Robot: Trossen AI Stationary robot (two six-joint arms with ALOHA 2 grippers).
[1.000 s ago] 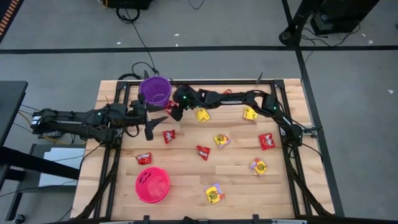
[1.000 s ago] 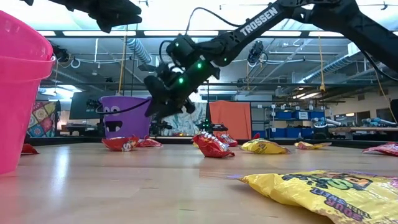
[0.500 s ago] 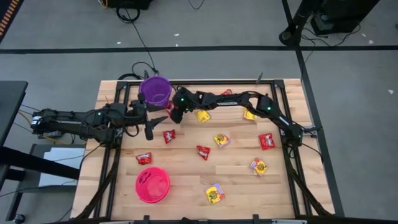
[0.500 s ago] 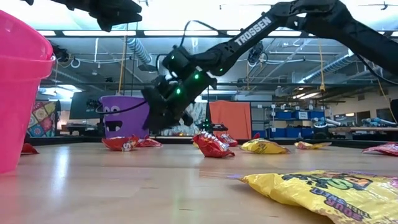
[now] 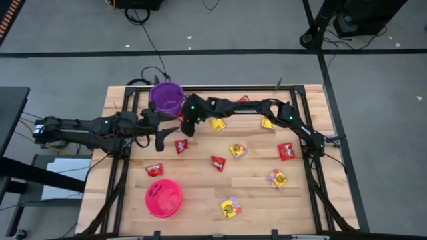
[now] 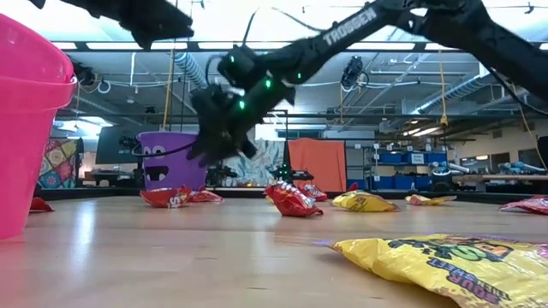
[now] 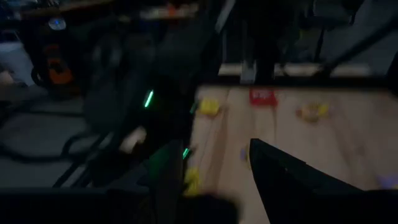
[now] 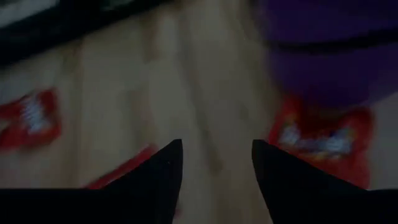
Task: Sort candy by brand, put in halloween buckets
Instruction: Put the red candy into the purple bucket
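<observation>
We find the sorting barely begun. The pink bucket [image 5: 163,197] shows no candy inside; the purple bucket [image 5: 166,97], at the table's far edge, cannot be seen into clearly. About a dozen packets lie loose on the table [image 5: 300,207]: red ones [image 5: 286,151] and yellow ones [image 5: 231,207], scattered well apart.

The right gripper [image 5: 187,125] hangs just beside the purple bucket, fingers [image 8: 163,168] parted and empty, with a red packet [image 8: 320,142] at the bucket's foot. The left gripper [image 5: 162,135] hangs nearby above the table, fingers apart, holding nothing.

The surface is pale wood planking inside a dark frame. Beyond it we note grey floor, cables, and a workshop with shelving and ceiling lights.
</observation>
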